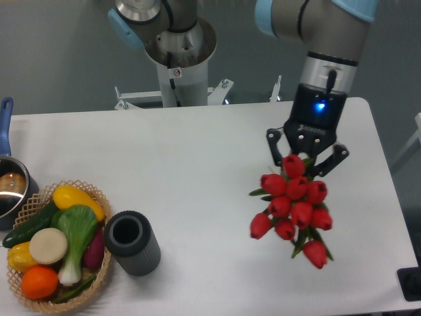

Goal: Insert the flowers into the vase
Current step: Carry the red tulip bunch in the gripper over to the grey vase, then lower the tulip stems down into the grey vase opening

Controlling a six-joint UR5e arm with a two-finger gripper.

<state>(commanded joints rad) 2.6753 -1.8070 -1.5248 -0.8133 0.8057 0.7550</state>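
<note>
The black two-finger gripper [304, 160] pinches the bunch of red tulip flowers with green stems [293, 205] near its upper end, over the right part of the white table [197, 158]. The short dark grey ribbed vase [132, 241] stands well apart at front left, touching the woven wicker basket of vegetables [99, 197]. No legible writing shows.

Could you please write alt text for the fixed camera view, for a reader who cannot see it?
A two-finger gripper grips a bunch of red tulips over the white table's right side. A ribbed dark grey vase stands far left, beside a wicker basket of vegetables.
</note>
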